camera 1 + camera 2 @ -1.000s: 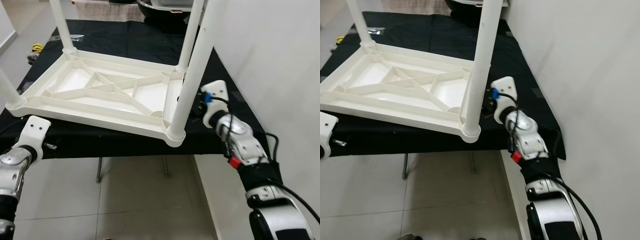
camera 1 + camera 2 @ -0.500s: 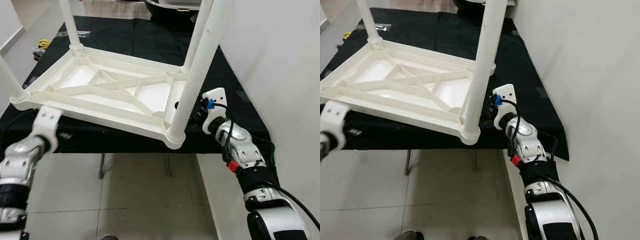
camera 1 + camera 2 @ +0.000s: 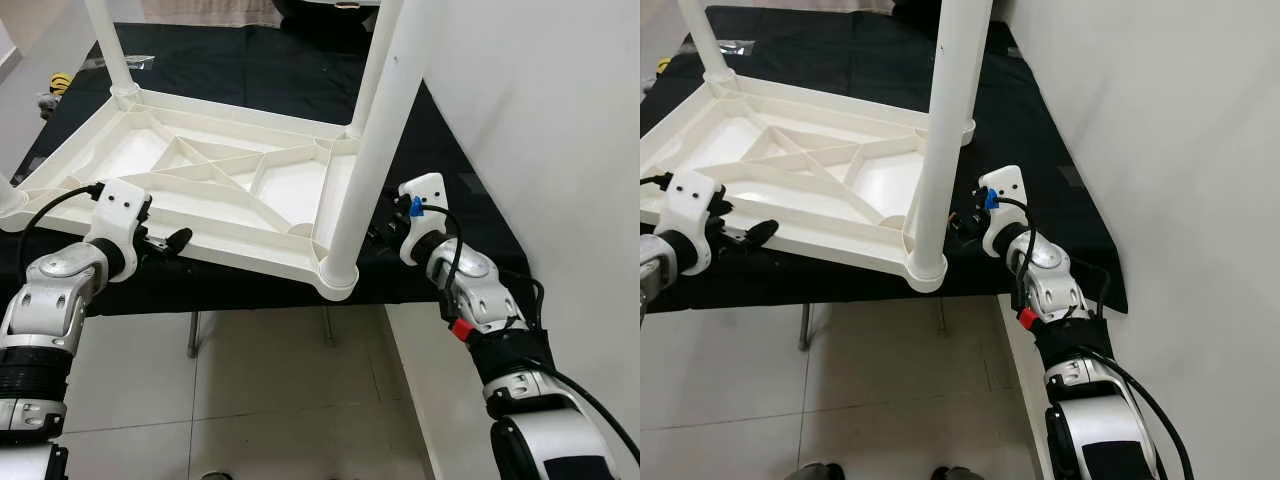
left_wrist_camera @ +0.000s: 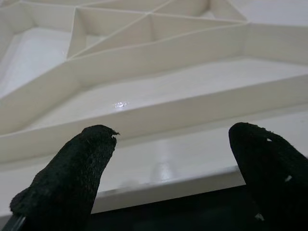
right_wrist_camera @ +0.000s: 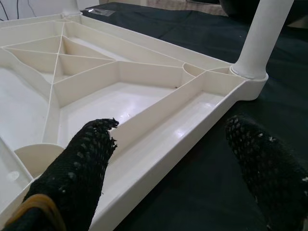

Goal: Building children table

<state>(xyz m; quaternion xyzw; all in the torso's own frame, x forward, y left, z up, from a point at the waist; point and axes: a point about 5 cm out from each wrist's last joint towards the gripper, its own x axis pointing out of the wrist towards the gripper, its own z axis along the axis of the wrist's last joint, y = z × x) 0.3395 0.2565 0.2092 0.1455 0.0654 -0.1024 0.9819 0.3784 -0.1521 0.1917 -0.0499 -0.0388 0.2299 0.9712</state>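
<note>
1. Tabletop (image 3: 200, 190) of white plastic lay upside down on the black-covered work table (image 3: 250, 75), ribbed underside up, its near edge a little back from the work table's front edge.
2. Legs stood in the corner sockets, the nearest leg (image 3: 375, 130) rising from the near right corner.
3. Left gripper (image 3: 165, 240) was at the tabletop's near long edge, fingers (image 4: 67, 178) spread apart and empty, the rim lying straight ahead between them.
4. Right gripper (image 3: 965, 222) was just beside the short right edge, close behind the nearest leg, also spread and gripping nothing.
5. Judging by this, the tabletop's long axis ran left to right between the two arms, so each gripper needed only to push forward onto its own rim before any lifting or turning.
</note>
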